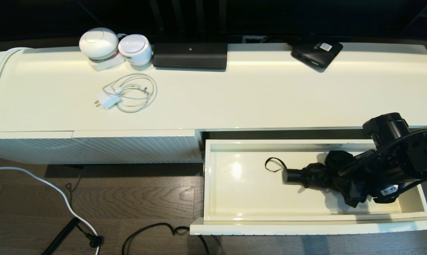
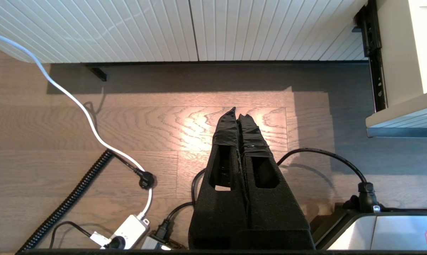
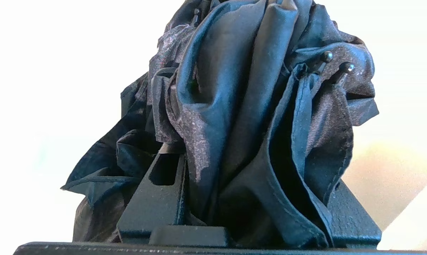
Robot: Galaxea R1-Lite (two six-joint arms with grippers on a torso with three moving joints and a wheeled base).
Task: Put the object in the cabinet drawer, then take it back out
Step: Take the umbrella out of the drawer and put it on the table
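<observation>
Glossy drawer [image 1: 241,198] interior — right claw [image 3: 248,198] pinching umbrella [image 1: 319,175] fabric, wrist and head views.

Black box [image 1: 316,53], upper right of the head view: white label, print too small to read.
Right arm tag [image 1: 389,191]: white, marks illegible.
Soundbar [image 1: 190,55]: tiny pale logo, unreadable.

One umbrella [image 1: 319,176], one open drawer [image 1: 213,184] — two white round devices [image 1: 99,43], two black boxes [image 1: 190,55]
</observation>
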